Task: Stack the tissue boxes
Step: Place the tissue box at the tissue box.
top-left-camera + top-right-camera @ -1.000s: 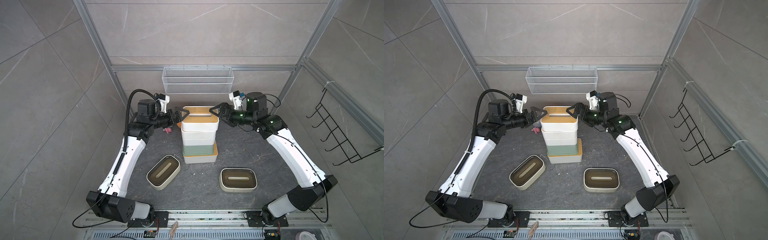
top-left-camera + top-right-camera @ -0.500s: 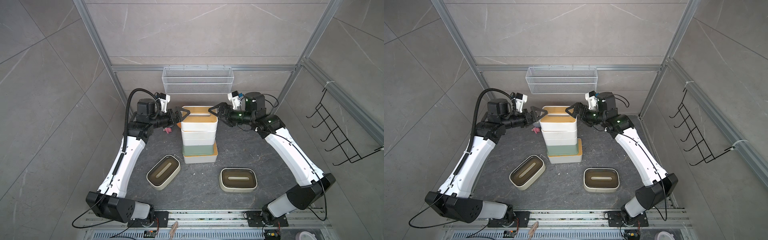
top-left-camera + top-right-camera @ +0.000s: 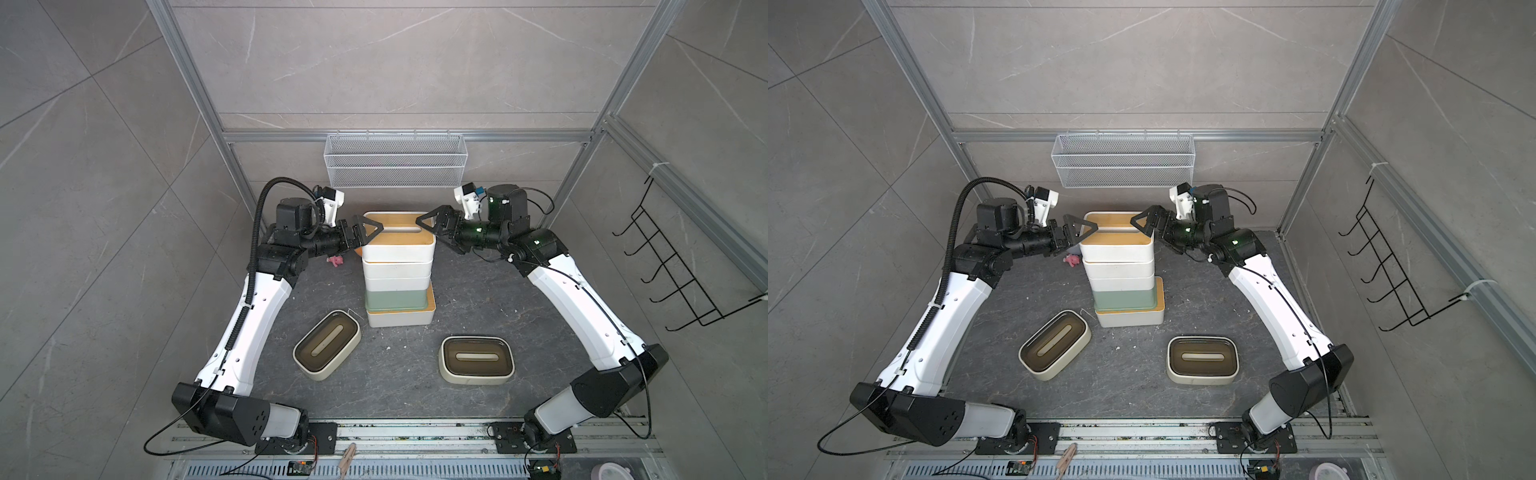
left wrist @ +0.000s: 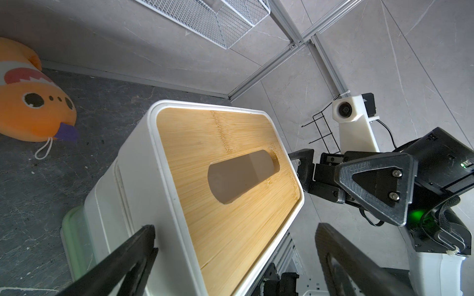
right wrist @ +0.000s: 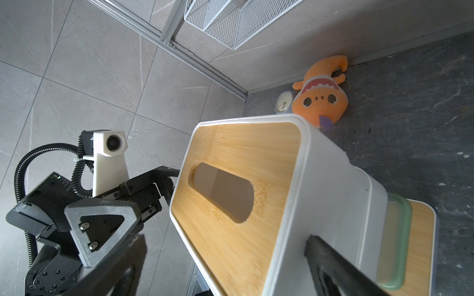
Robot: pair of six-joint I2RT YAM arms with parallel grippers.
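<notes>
Both spread wide, my left end effector (image 3: 365,237) and right end effector (image 3: 430,232) flank the topmost bamboo-lidded tissue box (image 3: 399,240).

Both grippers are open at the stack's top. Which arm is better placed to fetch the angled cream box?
Left, I'd judge. The angled cream box lies on the left gripper's side of the stack; the right gripper would have to reach across, and the other cream box sits nearer it.
</notes>
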